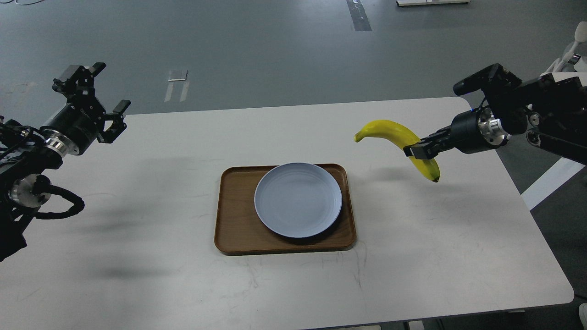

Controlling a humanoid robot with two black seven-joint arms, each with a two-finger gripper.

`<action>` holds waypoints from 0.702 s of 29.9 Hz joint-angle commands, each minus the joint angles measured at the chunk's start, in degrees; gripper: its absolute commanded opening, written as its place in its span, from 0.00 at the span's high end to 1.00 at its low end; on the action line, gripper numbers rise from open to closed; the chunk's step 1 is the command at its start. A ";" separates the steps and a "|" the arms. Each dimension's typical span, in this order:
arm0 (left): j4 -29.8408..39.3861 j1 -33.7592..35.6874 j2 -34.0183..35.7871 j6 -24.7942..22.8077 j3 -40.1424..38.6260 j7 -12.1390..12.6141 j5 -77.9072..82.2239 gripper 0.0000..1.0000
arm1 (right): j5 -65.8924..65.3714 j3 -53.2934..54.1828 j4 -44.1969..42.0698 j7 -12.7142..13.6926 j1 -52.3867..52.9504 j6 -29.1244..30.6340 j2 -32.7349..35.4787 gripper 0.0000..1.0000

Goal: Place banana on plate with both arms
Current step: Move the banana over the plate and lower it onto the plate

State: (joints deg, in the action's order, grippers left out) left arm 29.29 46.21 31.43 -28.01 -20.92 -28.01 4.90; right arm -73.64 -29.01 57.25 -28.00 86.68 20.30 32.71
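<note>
Your left arm (32, 151) comes in from the left side and points up and away. Its gripper (94, 94) is wide open, and nothing is in it. Your right arm (527, 119) comes in from the right side and reaches to the left. Its gripper (415, 150) is closed tight and holds a banana (390, 130) up in the air.
</note>
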 commanded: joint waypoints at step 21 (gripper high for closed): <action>-0.02 -0.16 2.40 0.01 -0.09 0.01 -0.51 0.02 | 8.60 -5.53 -12.69 0.00 -5.91 1.33 -27.87 1.00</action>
State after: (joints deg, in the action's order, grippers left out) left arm 29.31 46.06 33.62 -28.00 -21.00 -28.01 4.44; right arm -65.17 -34.64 44.97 -28.00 81.46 21.79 5.14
